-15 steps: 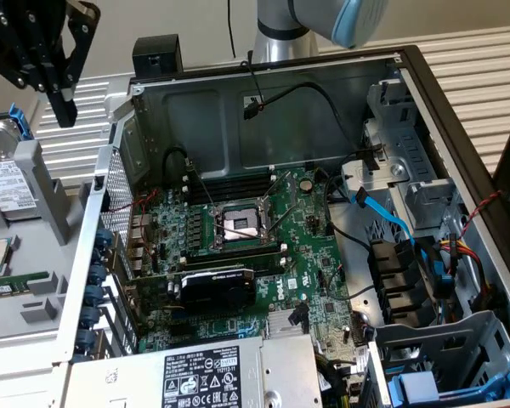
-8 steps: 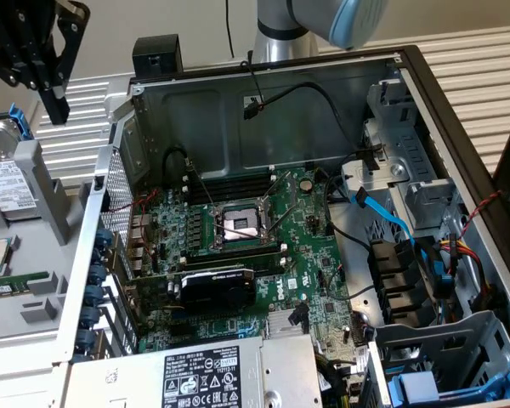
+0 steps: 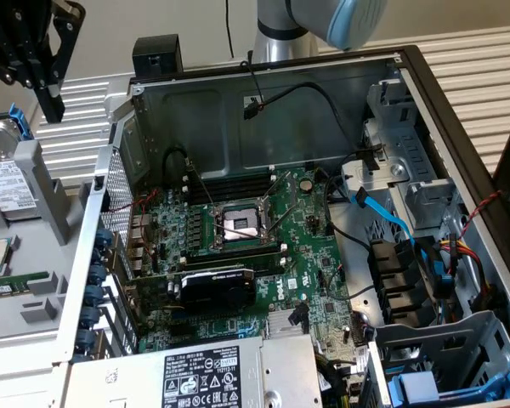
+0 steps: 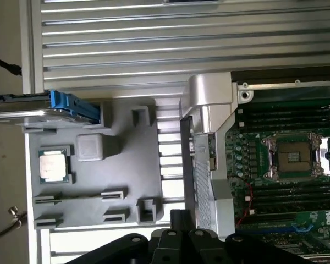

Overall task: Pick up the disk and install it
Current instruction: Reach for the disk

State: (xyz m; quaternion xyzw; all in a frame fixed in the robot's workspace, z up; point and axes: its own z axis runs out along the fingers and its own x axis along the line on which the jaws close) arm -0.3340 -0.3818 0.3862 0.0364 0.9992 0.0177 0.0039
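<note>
The disk [image 3: 3,180], a silver drive with a white barcode label in a blue plastic frame [image 3: 16,119], stands on edge in a grey holder tray [image 3: 36,299] at the exterior view's far left. In the wrist view the disk [image 4: 30,111] shows edge-on, its blue frame [image 4: 71,104] around it. My black gripper [image 3: 49,104] hangs shut above and slightly behind the disk, apart from it, with nothing in it. Its black body [image 4: 173,245] borders the wrist view, over the edge of the computer case.
The open computer case [image 3: 408,64] holds a motherboard [image 3: 314,280] with an open processor socket [image 3: 240,225], a power-supply box [image 3: 204,374] and a drive cage with blue parts [image 3: 433,387]. A processor chip [image 4: 54,166] and a memory stick [image 3: 8,286] lie on the tray.
</note>
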